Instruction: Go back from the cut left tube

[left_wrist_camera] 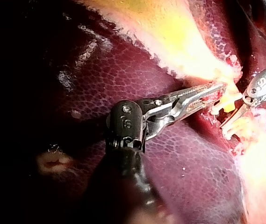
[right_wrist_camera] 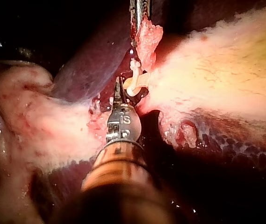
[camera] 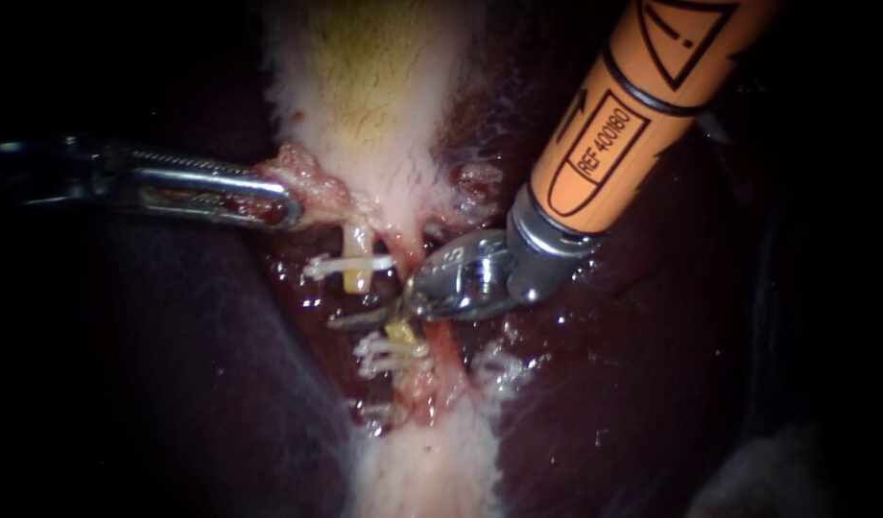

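Left tube (camera: 358, 270) cut, stumps apart mid-frame. Right instrument (camera: 344, 319) blades closed, empty, btwn stumps; next: withdraw toward upper right. Left instrument (camera: 290, 203) clamps tissue flap (camera: 307, 177).

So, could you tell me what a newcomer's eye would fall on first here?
The orange-shafted right instrument, coming in from upper right, its tip between the clipped stumps of the cut yellow tube at centre. From the left, the left instrument holds a pink tissue flap at the edge of the pale gallbladder.
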Tool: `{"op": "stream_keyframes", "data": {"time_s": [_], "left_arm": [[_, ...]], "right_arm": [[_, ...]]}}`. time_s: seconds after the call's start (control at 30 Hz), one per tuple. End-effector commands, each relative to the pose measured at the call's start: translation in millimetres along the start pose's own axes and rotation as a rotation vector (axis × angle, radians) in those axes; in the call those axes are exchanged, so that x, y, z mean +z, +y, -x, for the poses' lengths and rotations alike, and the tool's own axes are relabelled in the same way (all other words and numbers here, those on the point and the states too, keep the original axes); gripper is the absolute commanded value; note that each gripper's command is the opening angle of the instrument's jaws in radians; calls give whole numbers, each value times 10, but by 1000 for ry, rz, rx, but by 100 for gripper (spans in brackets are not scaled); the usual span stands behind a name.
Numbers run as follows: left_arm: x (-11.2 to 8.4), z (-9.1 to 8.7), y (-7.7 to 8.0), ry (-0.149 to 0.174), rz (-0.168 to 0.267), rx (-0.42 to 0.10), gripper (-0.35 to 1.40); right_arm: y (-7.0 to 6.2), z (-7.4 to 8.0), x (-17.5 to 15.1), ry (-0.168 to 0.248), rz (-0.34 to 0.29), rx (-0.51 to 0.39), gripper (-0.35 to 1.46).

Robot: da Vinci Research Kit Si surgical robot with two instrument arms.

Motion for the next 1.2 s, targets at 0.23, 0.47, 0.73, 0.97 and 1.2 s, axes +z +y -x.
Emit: {"op": "stream_keyframes", "data": {"time_s": [0.23,0.47,0.73,0.97,1.2], "left_arm": [[0,0,-1,0,0,0,-35],[0,1,-2,0,1,1,-35],[-2,1,-5,-1,2,1,-35],[-2,2,-7,-1,3,1,-35],[-3,2,-8,-1,4,1,-35]], "right_arm": [[-4,2,3,-1,3,20,44],[-3,-3,-1,37,-9,23,95],[-12,-1,-13,45,11,21,128],[-42,3,-65,91,211,-44,143],[-52,22,-132,85,281,-103,143]]}}
